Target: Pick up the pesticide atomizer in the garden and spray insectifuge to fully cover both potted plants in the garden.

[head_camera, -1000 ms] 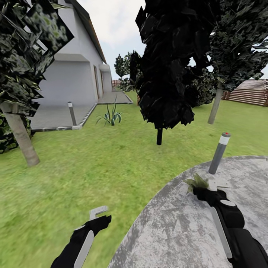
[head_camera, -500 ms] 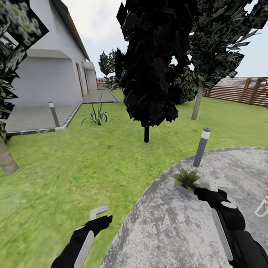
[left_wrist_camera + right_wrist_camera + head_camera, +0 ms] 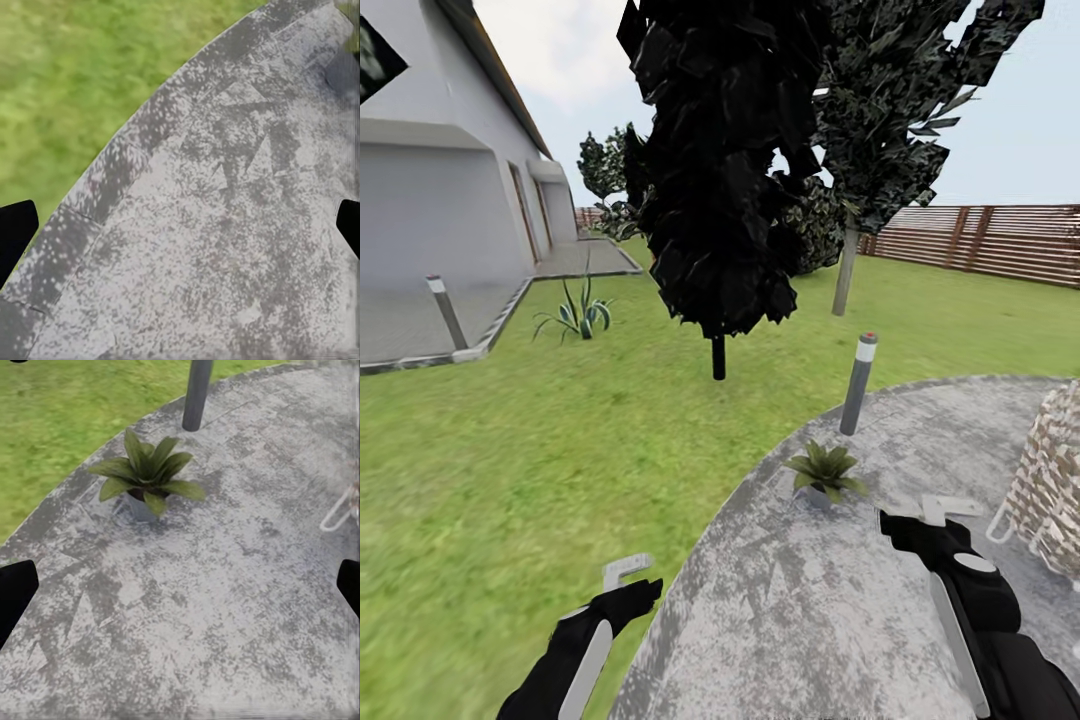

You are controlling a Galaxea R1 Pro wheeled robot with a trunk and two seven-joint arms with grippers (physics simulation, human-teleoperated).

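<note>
One potted plant [image 3: 823, 470], a low green rosette in a small grey pot, stands near the edge of the round grey stone patio [image 3: 800, 620]. The right wrist view shows this potted plant [image 3: 146, 480] a short way ahead of the fingers. My right gripper [image 3: 945, 508] hovers open over the patio, just right of the plant and nearer to me, holding nothing. My left gripper [image 3: 625, 572] hangs open and empty over the patio's left edge, where stone meets lawn. Its dark fingertips [image 3: 15, 232] stand far apart. The pesticide atomizer is out of view.
A tall grey post with a red top [image 3: 858, 382] stands just behind the plant. A pale woven object [image 3: 1052, 480] with a white loop [image 3: 1000, 520] sits at the patio's right. Beyond lie lawn [image 3: 510, 470], a dark tree [image 3: 718, 180], a house [image 3: 430, 200] and a slat fence [image 3: 1000, 240].
The camera has swung to the right, so the whole scene has slid left. The potted plant now shows fully and the woven object has come into view. Both arms keep their pose.
</note>
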